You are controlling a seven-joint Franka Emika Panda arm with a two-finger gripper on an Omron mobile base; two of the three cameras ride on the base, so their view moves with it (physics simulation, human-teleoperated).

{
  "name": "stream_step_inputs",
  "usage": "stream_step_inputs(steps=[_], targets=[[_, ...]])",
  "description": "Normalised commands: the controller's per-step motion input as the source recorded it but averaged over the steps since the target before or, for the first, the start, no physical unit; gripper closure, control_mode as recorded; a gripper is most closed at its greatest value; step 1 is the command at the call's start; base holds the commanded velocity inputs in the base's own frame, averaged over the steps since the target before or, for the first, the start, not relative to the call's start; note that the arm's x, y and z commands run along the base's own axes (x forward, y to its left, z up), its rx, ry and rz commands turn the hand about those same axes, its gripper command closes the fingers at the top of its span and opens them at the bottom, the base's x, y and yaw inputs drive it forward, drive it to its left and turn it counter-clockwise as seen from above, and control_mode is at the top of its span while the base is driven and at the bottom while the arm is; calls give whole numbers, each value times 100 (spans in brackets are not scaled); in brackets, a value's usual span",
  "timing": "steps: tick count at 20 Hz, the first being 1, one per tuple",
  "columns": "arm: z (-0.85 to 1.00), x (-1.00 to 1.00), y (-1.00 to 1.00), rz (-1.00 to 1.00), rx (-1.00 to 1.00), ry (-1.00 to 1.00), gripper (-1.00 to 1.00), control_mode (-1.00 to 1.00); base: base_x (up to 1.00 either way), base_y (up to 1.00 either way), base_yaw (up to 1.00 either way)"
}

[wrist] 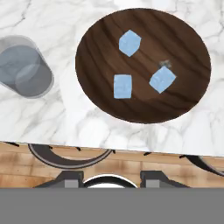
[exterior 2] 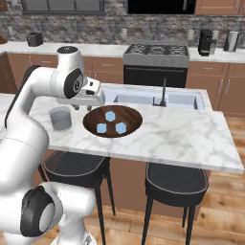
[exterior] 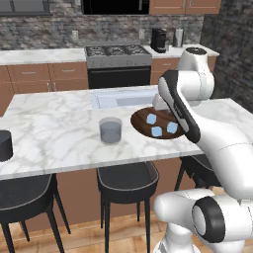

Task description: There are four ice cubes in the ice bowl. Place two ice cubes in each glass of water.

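Desk [exterior: 59, 143] first: we see the marble island carrying all the task's things, and we place everything against the ice bowl [wrist: 183, 52]. That dark wooden bowl sits near the desk's front edge, and it holds three ice cubes [wrist: 123, 85], spread apart on its floor, none touching another. We judge that one cube has left the bowl, though we cannot make it out in either glass. The see-through glass [wrist: 24, 66] stands just beside the bowl, on the side away from the sink [exterior 2: 143, 99]; the dark glass [exterior: 4, 145] stands well apart from the bowl, beyond the clear one, at the desk's far end. The tool [exterior 2: 76, 106] hangs between the bowl and the clear glass; it is released. Three cubes at least remain to move.
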Motion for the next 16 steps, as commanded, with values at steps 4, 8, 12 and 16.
stream_step_inputs(steps=[4,8,12,16], targets=[[-13,0,-21,0,0,-7,-100,-100,0,0,0],[-19,7,-61,14,0,-11,-100,-100,0,0,0],[-21,44,-45,5,0,-2,-100,-100,0,0,0],[-15,54,-21,-13,0,0,-100,-100,0,0,0]])
